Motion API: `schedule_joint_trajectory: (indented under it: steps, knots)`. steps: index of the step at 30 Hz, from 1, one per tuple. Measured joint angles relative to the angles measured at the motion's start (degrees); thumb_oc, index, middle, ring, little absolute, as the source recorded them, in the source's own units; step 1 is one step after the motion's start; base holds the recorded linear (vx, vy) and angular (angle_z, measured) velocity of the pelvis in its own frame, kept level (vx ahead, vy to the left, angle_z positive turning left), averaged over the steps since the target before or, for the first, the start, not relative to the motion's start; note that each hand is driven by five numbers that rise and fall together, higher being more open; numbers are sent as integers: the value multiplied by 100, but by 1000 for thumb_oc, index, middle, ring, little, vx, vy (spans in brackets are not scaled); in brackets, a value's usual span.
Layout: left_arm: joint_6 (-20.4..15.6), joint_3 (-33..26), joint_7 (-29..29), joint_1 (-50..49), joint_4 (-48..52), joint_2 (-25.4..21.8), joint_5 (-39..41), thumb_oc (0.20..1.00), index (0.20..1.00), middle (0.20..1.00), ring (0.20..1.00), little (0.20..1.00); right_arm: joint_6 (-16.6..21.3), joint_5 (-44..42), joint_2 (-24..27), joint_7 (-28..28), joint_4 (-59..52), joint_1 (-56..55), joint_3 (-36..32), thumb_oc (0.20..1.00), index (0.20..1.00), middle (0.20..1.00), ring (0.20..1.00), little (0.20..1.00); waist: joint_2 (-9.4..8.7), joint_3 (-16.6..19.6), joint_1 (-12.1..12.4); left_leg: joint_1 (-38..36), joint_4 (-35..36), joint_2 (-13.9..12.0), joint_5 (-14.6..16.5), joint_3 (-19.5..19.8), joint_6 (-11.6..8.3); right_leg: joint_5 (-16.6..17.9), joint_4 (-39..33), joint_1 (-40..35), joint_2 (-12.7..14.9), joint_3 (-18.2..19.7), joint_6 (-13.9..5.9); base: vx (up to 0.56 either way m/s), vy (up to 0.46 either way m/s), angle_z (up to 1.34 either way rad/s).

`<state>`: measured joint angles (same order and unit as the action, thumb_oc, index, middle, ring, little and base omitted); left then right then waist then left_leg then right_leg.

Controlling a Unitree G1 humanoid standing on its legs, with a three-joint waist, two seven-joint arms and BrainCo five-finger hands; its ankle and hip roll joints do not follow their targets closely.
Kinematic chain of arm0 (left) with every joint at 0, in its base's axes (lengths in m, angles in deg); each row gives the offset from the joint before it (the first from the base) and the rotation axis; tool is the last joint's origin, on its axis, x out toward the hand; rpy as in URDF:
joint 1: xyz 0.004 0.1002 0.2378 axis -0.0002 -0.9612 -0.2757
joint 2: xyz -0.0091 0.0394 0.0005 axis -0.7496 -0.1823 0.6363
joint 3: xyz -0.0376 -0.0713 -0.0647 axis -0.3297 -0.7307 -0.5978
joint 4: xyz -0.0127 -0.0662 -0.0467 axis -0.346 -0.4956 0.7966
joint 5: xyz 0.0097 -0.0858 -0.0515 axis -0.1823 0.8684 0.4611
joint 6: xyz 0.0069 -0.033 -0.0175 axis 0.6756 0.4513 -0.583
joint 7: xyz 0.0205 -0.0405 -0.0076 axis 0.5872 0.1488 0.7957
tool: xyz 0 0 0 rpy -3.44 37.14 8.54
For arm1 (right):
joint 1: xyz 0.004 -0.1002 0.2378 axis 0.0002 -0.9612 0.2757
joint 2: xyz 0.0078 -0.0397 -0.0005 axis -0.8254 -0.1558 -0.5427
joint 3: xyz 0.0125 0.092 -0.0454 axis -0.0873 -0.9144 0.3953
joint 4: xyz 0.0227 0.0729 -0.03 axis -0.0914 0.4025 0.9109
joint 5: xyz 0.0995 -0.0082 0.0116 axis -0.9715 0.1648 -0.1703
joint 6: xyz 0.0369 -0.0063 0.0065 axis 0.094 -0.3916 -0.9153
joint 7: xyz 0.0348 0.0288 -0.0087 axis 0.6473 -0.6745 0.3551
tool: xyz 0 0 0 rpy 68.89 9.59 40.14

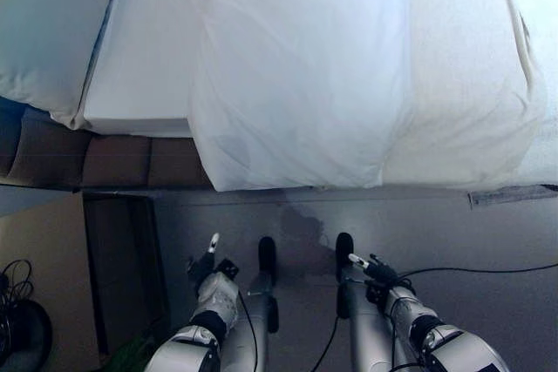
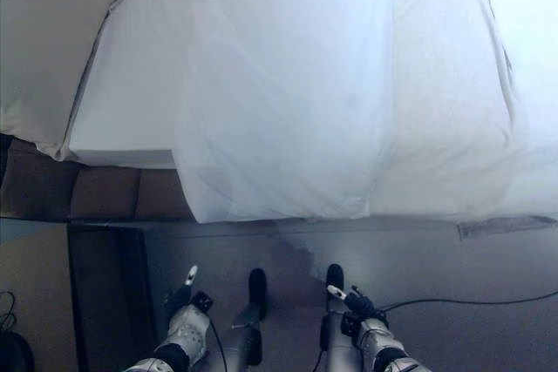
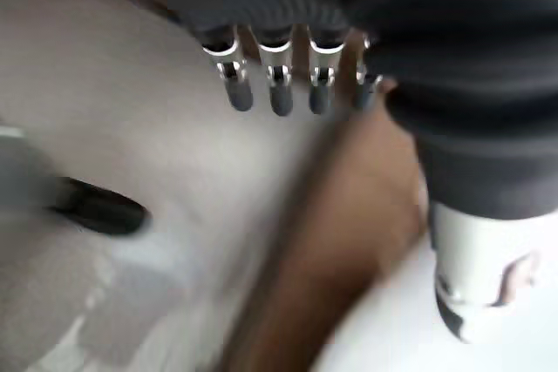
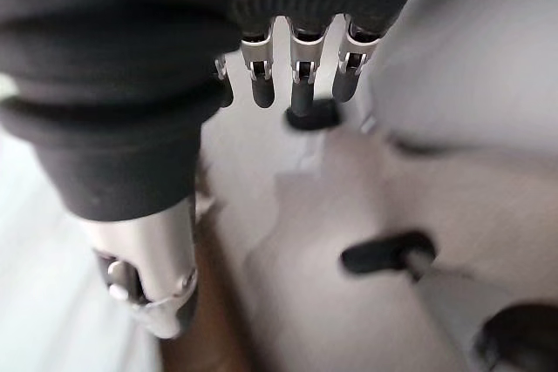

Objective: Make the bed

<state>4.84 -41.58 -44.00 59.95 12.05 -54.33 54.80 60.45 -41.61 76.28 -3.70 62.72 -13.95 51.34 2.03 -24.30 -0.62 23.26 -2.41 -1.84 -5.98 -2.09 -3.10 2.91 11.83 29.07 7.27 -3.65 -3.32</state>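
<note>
The bed point(image 1: 139, 84) lies close ahead with a white sheet point(image 1: 296, 67) draped over its near edge; left robot hand point(image 1: 206, 274) and right robot hand point(image 1: 377, 271) hang near, fingers straight, empty.

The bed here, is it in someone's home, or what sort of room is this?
Probably a bedroom: a white duvet hangs over the bed's edge, a pillow lies at its head, and a grey floor runs alongside. Home or hotel, I can't tell.

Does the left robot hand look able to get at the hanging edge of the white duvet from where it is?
Probably yes: the left robot hand hangs low and open, nothing between it and the white duvet.
</note>
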Motion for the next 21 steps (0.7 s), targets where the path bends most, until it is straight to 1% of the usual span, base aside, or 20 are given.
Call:
schedule_joint_trajectory:
  steps: [1, 3, 5, 6, 8, 9, 10, 11, 12, 13, 16, 17, 18, 19, 21]
  knots:
    - [-14, 13, -138, 55, 61, -66, -177, 1000, 1000, 1000, 1000, 1000, 45, 0, -1, 59, -142, -1, 47, 1000, 1000, 1000, 1000, 1000, -8, -4, -2, 22, -6, 0, 0, 1, 0, -1, 0, 25, 0, 0, -2, -49, -15, 0]
    - [-17, 130, -626, 228, 213, -308, -412, 1000, 1000, 1000, 1000, 1000, 126, 8, 47, 215, -372, 179, 133, 1000, 1000, 1000, 1000, 1000, -36, -68, 4, 51, -30, 2, -1, 1, 0, 1, 6, 49, -2, 1, -2, -55, -9, 1]
    - [15, 381, -1295, 522, 240, -529, -415, 1000, 1000, 1000, 1000, 1000, 125, 10, 180, 383, -456, 563, 351, 1000, 1000, 1000, 1000, 1000, -90, -138, -2, 160, -110, 11, -2, 19, -1, 0, 74, 141, 7, 3, -3, -75, -3, 3]
    - [21, 517, -1446, 597, 255, -614, -419, 1000, 1000, 1000, 1000, 1000, 130, 10, 250, 461, -530, 641, 417, 1000, 1000, 1000, 1000, 1000, -105, -197, -3, 178, -138, 13, -2, 19, -1, 0, 101, 160, 10, 4, -3, -69, -6, 3]
    - [99, 870, -2081, 1078, 397, -772, -418, 1000, 1000, 1000, 1000, 1000, 141, 7, 428, 750, -536, 1243, 499, 1000, 1000, 1000, 1000, 1000, -128, -327, 10, 379, -269, 22, 0, 36, -4, -10, 208, 340, 21, 8, -18, -80, -17, 3]
    - [107, 892, -2235, 1200, 408, -764, -414, 1000, 1000, 1000, 1000, 1000, 138, 7, 465, 819, -512, 1420, 519, 1000, 1000, 1000, 1000, 1000, -130, -403, 6, 412, -302, 25, -1, 46, -5, -9, 249, 373, 23, 6, -15, -79, -11, 5]
    - [170, 1053, -2448, 1539, 364, -800, -372, 1000, 1000, 1000, 1000, 1000, 89, 7, 544, 956, -426, 1779, 599, 1000, 1000, 1000, 1000, 1000, -131, -457, 4, 546, -402, 29, 3, 57, -10, -6, 337, 495, 31, 1, 2, -77, -6, 5]
    - [182, 1144, -2540, 1675, 377, -842, -372, 1000, 1000, 1000, 1000, 1000, 86, 6, 557, 1011, -408, 1967, 638, 1000, 1000, 1000, 1000, 1000, -128, -468, 7, 633, -449, 30, 4, 66, -11, -11, 390, 583, 36, 2, 7, -70, 10, 4]
    - [215, 1211, -2734, 2036, 392, -888, -366, 1000, 1000, 1000, 1000, 1000, 84, 4, 644, 1112, -367, 2367, 688, 1000, 1000, 1000, 1000, 1000, -129, -490, -3, 745, -521, 37, 0, 66, -17, -17, 484, 708, 42, 6, 12, -74, 7, 3]
    - [229, 1305, -2803, 2179, 359, -928, -367, 1000, 1000, 1000, 1000, 1000, 82, 6, 696, 1182, -298, 2491, 748, 1000, 1000, 1000, 1000, 1000, -129, -506, 5, 811, -589, 44, 8, 65, -23, -46, 570, 778, 58, 9, 25, -64, 15, 7]
    - [233, 1414, -3115, 3028, 240, -1134, -353, 1000, 1000, 1000, 1000, 1000, 76, -13, 804, 1295, -185, 3183, 736, 1000, 1000, 1000, 1000, 1000, -143, -525, -5, 1180, -916, 55, 62, 65, -49, -155, 975, 1168, 97, 19, 54, -51, 12, 7]
    - [227, 1409, -3139, 3142, 225, -1175, -347, 1000, 1000, 1000, 1000, 1000, 79, -16, 813, 1304, -169, 3287, 736, 1000, 1000, 1000, 1000, 1000, -143, -525, -6, 1261, -999, 52, 79, 65, -55, -167, 1042, 1248, 98, 24, 66, -60, 22, 0]
    - [219, 1549, -3153, 3400, 166, -1315, -347, 1000, 1000, 1000, 1000, 1000, 68, -15, 822, 1327, -32, 3561, 770, 1000, 1000, 1000, 1000, 1000, -145, -526, -4, 1506, -1277, 39, 172, 65, -58, -221, 1253, 1468, 101, 41, 89, 0, 0, 0]
    - [211, 1565, -3167, 3544, 146, -1385, -349, 1000, 1000, 1000, 1000, 1000, 72, -34, 825, 1324, 25, 3719, 747, 1000, 1000, 1000, 1000, 1000, -145, -526, -8, 1662, -1440, 35, 222, 70, -65, -272, 1370, 1605, 100, 57, 88, -30, 24, 0]
    - [201, 1571, -3177, 3820, -40, -1438, -347, 1000, 1000, 1000, 1000, 1000, 73, -139, 827, 1322, 166, 3998, 755, 1000, 1000, 1000, 1000, 1000, -159, -534, -10, 1926, -1696, 18, 273, 78, -76, -314, 1574, 1847, 96, 74, 107, -19, 10, 0]
